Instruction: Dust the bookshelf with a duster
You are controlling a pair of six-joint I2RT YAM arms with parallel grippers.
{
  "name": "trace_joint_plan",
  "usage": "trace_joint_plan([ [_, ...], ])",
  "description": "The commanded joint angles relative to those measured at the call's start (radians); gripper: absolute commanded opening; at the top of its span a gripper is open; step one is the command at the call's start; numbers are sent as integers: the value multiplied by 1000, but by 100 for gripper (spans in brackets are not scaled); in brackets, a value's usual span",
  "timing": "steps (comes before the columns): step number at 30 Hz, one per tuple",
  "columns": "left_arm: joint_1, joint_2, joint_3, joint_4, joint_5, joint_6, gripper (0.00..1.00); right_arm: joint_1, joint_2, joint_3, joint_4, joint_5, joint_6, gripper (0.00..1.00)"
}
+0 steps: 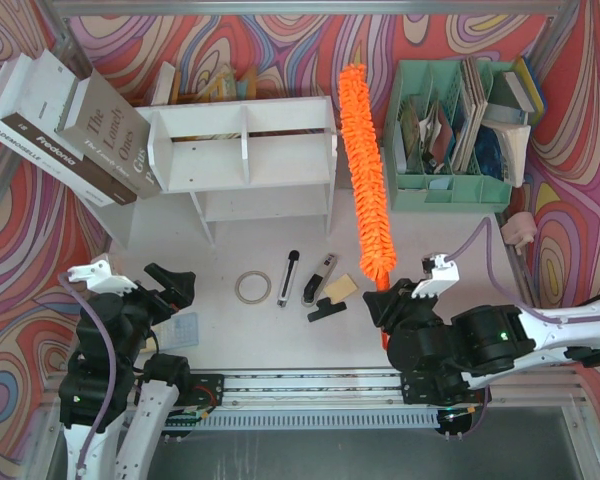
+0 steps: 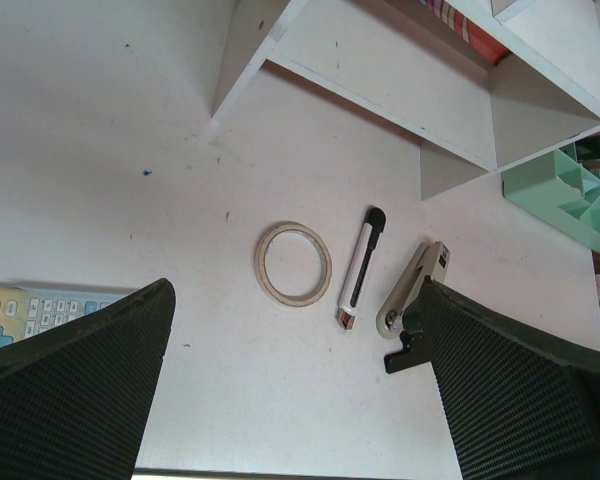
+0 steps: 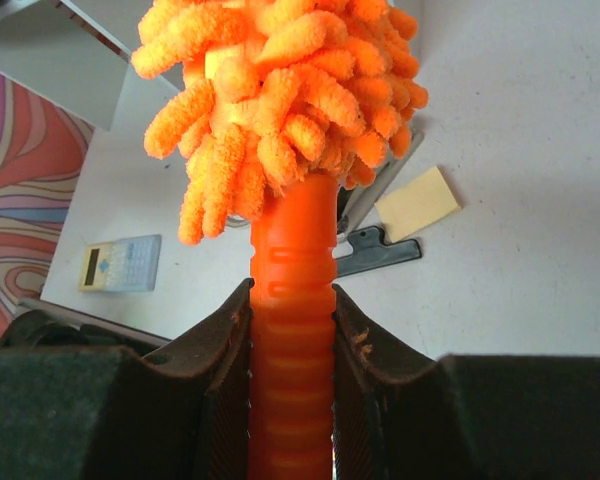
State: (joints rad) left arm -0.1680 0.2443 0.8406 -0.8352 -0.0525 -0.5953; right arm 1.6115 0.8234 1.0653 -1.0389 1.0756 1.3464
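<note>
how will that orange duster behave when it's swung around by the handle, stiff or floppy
Probably light for its length: the duster is mostly fluffy strands. It runs nearly straight in the top view, so it likely has a core, yet may flex when pressed. Its ribbed handle, clamped in the right pincer, should resist slipping.

Grey book (image 1: 108,128) reads "The Lonely Ones"; white book (image 1: 25,95), "Fredoria".

White table (image 1: 280,340): bookshelf (image 1: 245,150) at rear. Before it: tape ring (image 1: 251,287), cutter (image 1: 288,278), yellow notepad (image 1: 338,289), black clip (image 1: 326,311). Front-left of it: calculator (image 1: 180,330). Right of it: green organizer (image 1: 445,192).
</note>
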Motion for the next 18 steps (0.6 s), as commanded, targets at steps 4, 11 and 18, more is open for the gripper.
trace_joint_plan([
  [4,5,12,-11,11,4,-8,98,0,2,-44,-43,86,107,0],
  [11,5,12,-11,11,4,-9,98,0,44,-69,4,72,100,0],
  [18,5,13,-12,13,3,-9,98,-38,60,-70,92,33,8,0],
])
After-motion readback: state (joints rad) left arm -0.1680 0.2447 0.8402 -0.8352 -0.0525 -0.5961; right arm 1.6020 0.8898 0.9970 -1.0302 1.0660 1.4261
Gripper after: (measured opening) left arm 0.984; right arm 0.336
